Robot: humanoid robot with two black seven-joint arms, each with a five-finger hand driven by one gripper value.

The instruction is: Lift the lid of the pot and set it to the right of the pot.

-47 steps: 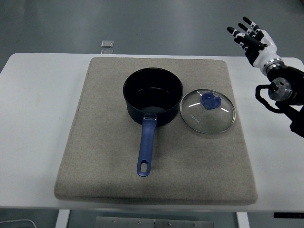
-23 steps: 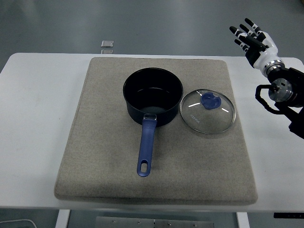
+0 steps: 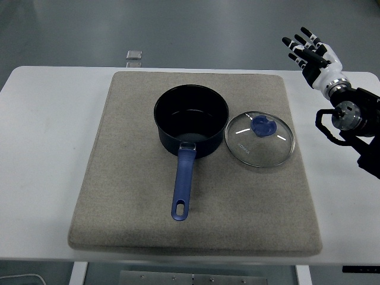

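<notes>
A dark blue pot (image 3: 191, 120) with a blue handle (image 3: 183, 185) stands open in the middle of a grey mat (image 3: 196, 160). A glass lid (image 3: 260, 139) with a blue knob (image 3: 262, 126) lies flat on the mat just right of the pot, touching or nearly touching its side. My right hand (image 3: 309, 50) is raised at the far right, above and beyond the lid, fingers spread, holding nothing. The left arm is out of view.
A small grey square object (image 3: 135, 54) lies beyond the table's far edge at the back left. The white table (image 3: 41, 130) shows on both sides of the mat.
My right hand has barely moved. The pot and the lid have not moved.
</notes>
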